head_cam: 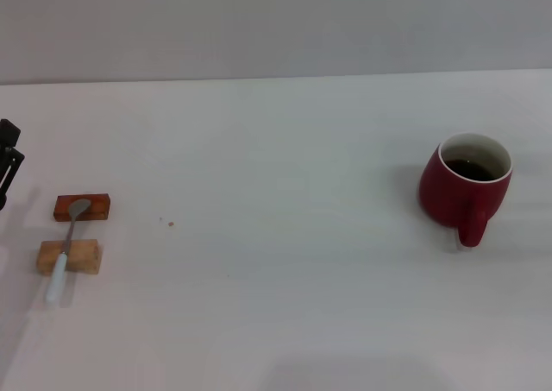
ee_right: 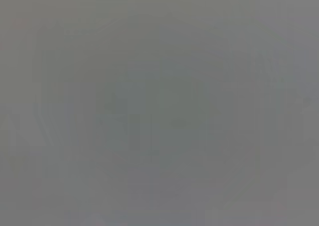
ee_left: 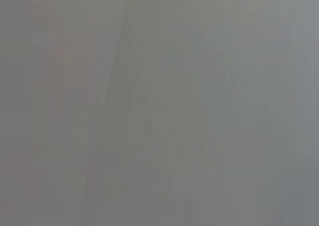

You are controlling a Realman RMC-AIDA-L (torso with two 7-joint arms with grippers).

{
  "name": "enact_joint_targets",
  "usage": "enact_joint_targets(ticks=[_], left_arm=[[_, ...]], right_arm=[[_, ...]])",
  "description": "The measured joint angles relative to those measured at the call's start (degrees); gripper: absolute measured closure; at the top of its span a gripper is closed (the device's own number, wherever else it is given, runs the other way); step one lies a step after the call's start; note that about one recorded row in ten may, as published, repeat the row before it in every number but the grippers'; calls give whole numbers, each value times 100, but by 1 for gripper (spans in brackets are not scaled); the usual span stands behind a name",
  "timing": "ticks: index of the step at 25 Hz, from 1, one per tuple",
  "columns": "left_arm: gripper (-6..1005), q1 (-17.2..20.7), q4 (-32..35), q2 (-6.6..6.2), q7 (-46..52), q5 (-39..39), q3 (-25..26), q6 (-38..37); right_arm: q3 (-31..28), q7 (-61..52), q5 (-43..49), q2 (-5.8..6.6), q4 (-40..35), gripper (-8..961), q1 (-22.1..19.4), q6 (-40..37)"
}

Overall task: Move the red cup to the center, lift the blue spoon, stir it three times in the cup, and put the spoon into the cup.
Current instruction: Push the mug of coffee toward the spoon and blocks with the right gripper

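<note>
The red cup (head_cam: 465, 186) is seen upright near the right edge of the white counter (head_cam: 276, 279), well away from the centre, with its handle turned toward the front edge and dark liquid visible inside the white inner wall. The blue spoon (head_cam: 66, 249) is found near the left edge, laid across two small blocks: its grey bowl rests on the reddish-brown block (head_cam: 82, 207), farther back, and its pale handle crosses the light wooden block (head_cam: 69, 257), with the handle end overhanging toward the front edge. A tiny reddish speck (head_cam: 171, 223) is noted on the counter beside the blocks. Only a dark part of the left claw (head_cam: 8, 162) is visible at the left edge, beyond the blocks and apart from the spoon; whether it is released or clenched cannot be told. The right claw is not seen. Both wrist views show only a uniform grey field, possibly a bare surface.
</note>
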State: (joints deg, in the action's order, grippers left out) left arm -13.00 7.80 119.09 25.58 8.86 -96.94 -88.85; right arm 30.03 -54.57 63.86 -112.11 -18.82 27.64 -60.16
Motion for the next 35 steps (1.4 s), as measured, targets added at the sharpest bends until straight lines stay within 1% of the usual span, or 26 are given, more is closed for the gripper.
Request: enact_joint_targets(ticks=[2, 3, 5, 7, 8, 11, 12, 14, 18, 22, 26, 35], left_arm=[[174, -1, 2, 0, 0, 15, 0, 4], [174, -4, 3, 0, 0, 22, 0, 8], [174, -12, 2, 0, 0, 28, 0, 16], [174, -22, 0, 0, 0, 30, 0, 26], [174, -54, -3, 0, 0, 30, 1, 63], [174, -106, 1, 0, 0, 30, 0, 114], [174, -156, 0, 0, 0, 26, 0, 150], [174, -172, -2, 0, 0, 23, 0, 169], [174, -216, 1, 0, 0, 18, 0, 256], [174, -220, 4, 0, 0, 26, 0, 260], [174, -220, 11, 0, 0, 28, 0, 260], [174, -220, 29, 0, 0, 37, 0, 208]], right_arm=[[2, -4, 18, -8, -65, 613, -1, 162], [2, -4, 18, -8, -65, 650, -1, 162], [4, 43, 112, -23, -84, 723, 36, 417], [4, 37, 463, -20, -88, 797, 133, 761], [4, 37, 463, -20, -88, 804, 133, 761], [8, -143, 879, 17, -82, 825, 218, 865], [24, -330, 1157, 45, -90, 832, 251, 876], [36, -423, 1282, 62, -97, 846, 265, 880], [64, -748, 2062, 136, -103, 917, 381, 1035], [65, -764, 2362, 138, -104, 929, 432, 1179], [71, -764, 2593, 115, -100, 942, 471, 1287], [84, -803, 3280, 70, -79, 955, 462, 1066]])
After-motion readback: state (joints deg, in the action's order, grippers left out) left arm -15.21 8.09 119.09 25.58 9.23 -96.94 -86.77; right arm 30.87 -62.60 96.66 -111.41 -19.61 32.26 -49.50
